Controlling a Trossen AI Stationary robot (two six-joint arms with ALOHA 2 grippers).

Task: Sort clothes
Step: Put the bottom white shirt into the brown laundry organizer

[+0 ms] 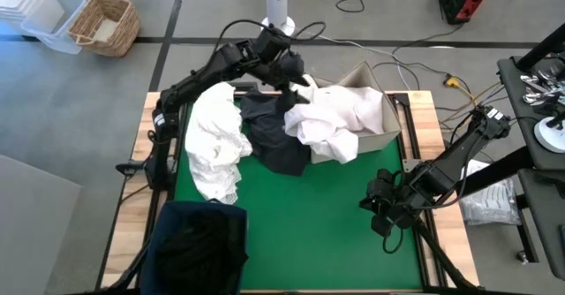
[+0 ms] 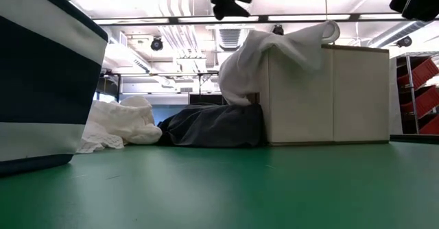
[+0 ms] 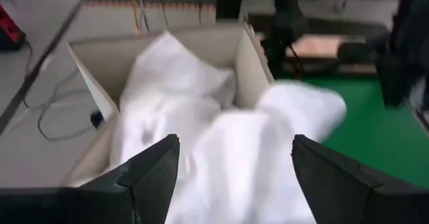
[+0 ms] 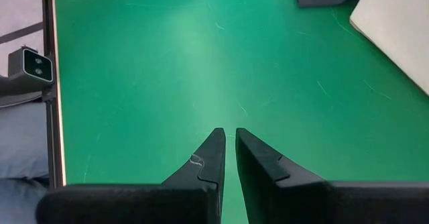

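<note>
Spilling over the near wall of the cardboard box (image 1: 381,127), a white garment (image 1: 331,123) hides most of the box's inside; only the far walls show in the left wrist view. The left gripper (image 1: 296,74) hovers above that garment at the box's far-left corner, its fingers (image 3: 151,167) spread wide with nothing between them. In the low view this gripper is cut off at the upper edge.

A dark garment (image 1: 269,132) lies on the green surface (image 1: 327,215) just left of the box, partly covered by the white one. Further left, a second white garment (image 1: 216,145) lies in a long heap running from the far edge toward the navy bin (image 1: 199,246) at the near-left corner. The bin holds black fabric (image 1: 207,238), hard to make out in detail.

The right gripper (image 1: 380,208) waits low over the bare surface at the near right, its fingers (image 4: 204,163) almost closed and holding nothing.
</note>
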